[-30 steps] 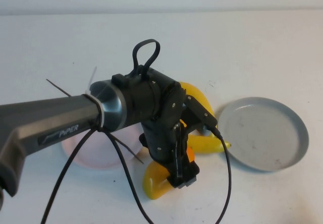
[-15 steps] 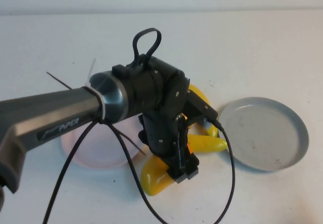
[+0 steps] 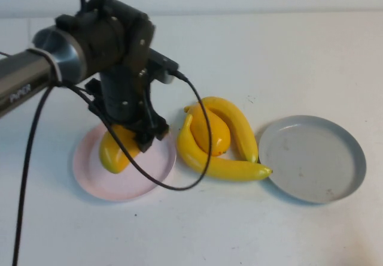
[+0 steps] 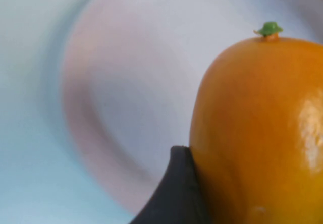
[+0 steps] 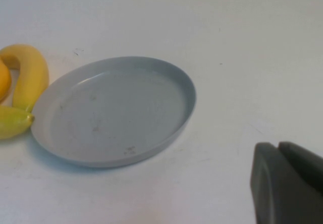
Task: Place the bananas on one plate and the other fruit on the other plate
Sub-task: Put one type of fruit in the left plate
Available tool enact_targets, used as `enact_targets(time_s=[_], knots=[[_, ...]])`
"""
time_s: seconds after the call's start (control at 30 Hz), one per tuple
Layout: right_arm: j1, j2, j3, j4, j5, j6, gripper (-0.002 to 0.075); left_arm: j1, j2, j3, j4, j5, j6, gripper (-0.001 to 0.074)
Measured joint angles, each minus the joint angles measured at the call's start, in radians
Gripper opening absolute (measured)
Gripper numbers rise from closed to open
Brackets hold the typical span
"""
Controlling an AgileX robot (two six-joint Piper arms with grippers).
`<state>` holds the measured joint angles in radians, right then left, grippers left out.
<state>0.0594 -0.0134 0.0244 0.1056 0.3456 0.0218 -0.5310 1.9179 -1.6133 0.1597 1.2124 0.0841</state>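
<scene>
My left gripper (image 3: 134, 137) is shut on one mango-like fruit (image 3: 114, 152) and holds it just over the pale pink plate (image 3: 96, 179). In the left wrist view the orange fruit (image 4: 262, 133) sits against a dark finger (image 4: 174, 193), with the pink plate (image 4: 126, 98) behind it. The second plump fruit (image 3: 209, 131) lies on the table between two bananas, one behind it (image 3: 236, 122) and one in front (image 3: 218, 165). The grey plate (image 3: 314, 158) is bare. My right gripper (image 5: 278, 151) is shut and empty, near the grey plate (image 5: 113, 110), and is out of the high view.
The left arm's black cable (image 3: 200, 134) loops over the pink plate's rim and the front banana. A banana (image 5: 30, 77) shows beside the grey plate in the right wrist view. The white table (image 3: 287, 56) stretches behind and to the right.
My left arm has swung left and back with the fruit, from in front of the bananas to over the pink plate. The bananas and second fruit are now uncovered.
</scene>
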Motion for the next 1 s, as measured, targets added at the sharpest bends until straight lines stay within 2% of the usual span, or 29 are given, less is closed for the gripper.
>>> enact_targets(time_s=[0.1, 0.23, 0.63, 0.83, 1.0], knots=[[0.0, 0.0, 0.0, 0.0, 0.0, 0.0, -0.0017, 0.096, 0.002, 0.004, -0.013, -0.004, -0.02, 0.0557], [0.0, 0.0, 0.0, 0.0, 0.0, 0.0, -0.0017, 0.157, 0.024, 0.011, -0.018, -0.021, -0.038, 0.0557], [0.0, 0.0, 0.0, 0.0, 0.0, 0.0, -0.0017, 0.162, 0.097, 0.011, -0.064, -0.045, -0.055, 0.0559], [0.0, 0.0, 0.0, 0.0, 0.0, 0.0, -0.0017, 0.162, 0.099, 0.011, -0.048, -0.047, -0.055, 0.0662], [0.0, 0.0, 0.0, 0.0, 0.0, 0.0, -0.0017, 0.162, 0.099, 0.011, 0.016, -0.039, -0.084, 0.0668]])
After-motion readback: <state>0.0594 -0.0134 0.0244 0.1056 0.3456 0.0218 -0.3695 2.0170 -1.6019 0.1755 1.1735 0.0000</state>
